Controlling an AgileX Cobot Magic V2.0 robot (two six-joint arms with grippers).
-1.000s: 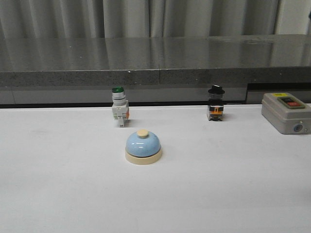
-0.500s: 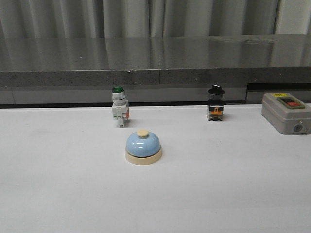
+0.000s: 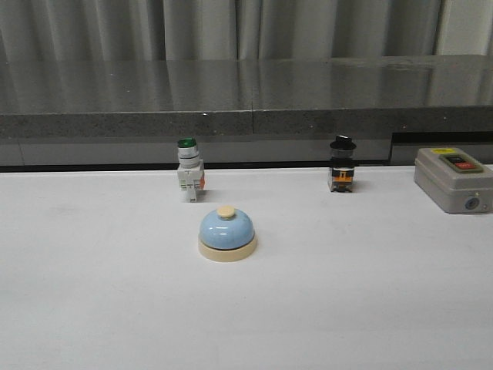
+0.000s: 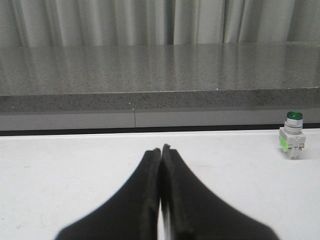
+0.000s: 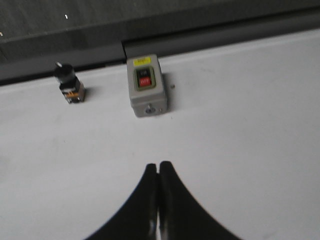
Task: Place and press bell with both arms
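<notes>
The light-blue bell [image 3: 227,233] with cream base and cream button stands upright on the white table, a little left of centre in the front view. No arm shows in the front view. My left gripper [image 4: 161,148] is shut and empty above the table; the bell is out of its view. My right gripper [image 5: 158,165] is shut and empty above the table; the bell is out of its view too.
A green-capped white switch [image 3: 189,169] stands behind the bell and shows in the left wrist view [image 4: 292,135]. A black-knob switch [image 3: 342,166] stands at back right [image 5: 68,83]. A grey box with red button [image 3: 454,179] sits far right [image 5: 145,85]. A dark ledge [image 3: 246,116] runs behind.
</notes>
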